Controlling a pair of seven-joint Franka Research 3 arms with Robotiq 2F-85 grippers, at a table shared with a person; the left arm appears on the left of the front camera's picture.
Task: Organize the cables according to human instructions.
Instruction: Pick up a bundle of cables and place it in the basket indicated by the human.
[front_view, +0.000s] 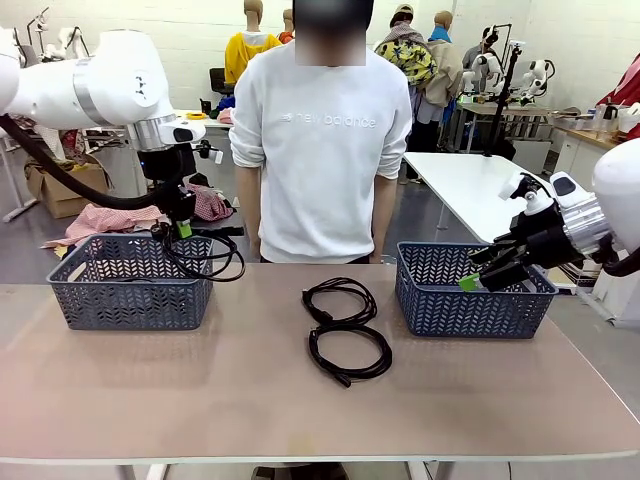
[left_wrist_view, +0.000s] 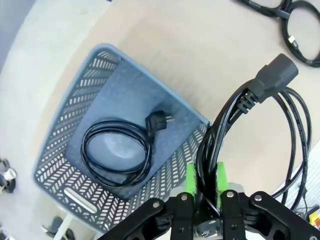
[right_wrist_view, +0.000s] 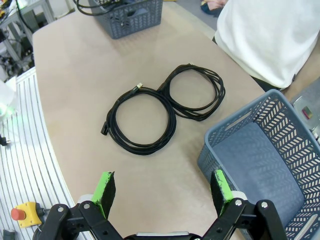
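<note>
My left gripper (front_view: 183, 228) is shut on a coiled black cable (front_view: 238, 265) and holds it over the right end of the left basket (front_view: 130, 300). In the left wrist view the green pads (left_wrist_view: 190, 180) pinch this cable, whose plug (left_wrist_view: 276, 75) sticks out past the basket's edge. Another coiled cable (left_wrist_view: 156, 122) lies inside that basket (left_wrist_view: 75, 100). Two more cables lie touching at mid-table, one farther (front_view: 370, 303) (right_wrist_view: 220, 92) and one nearer (front_view: 387, 355) (right_wrist_view: 142, 148). My right gripper (front_view: 482, 277) (right_wrist_view: 162, 187) is open, hanging over the right basket (front_view: 470, 300).
The right basket (right_wrist_view: 260, 155) has a bare floor with nothing in it. A person in a white sweatshirt (front_view: 320, 130) stands at the far edge between the baskets, arms down. A white table (front_view: 460, 180) stands behind on the right.
</note>
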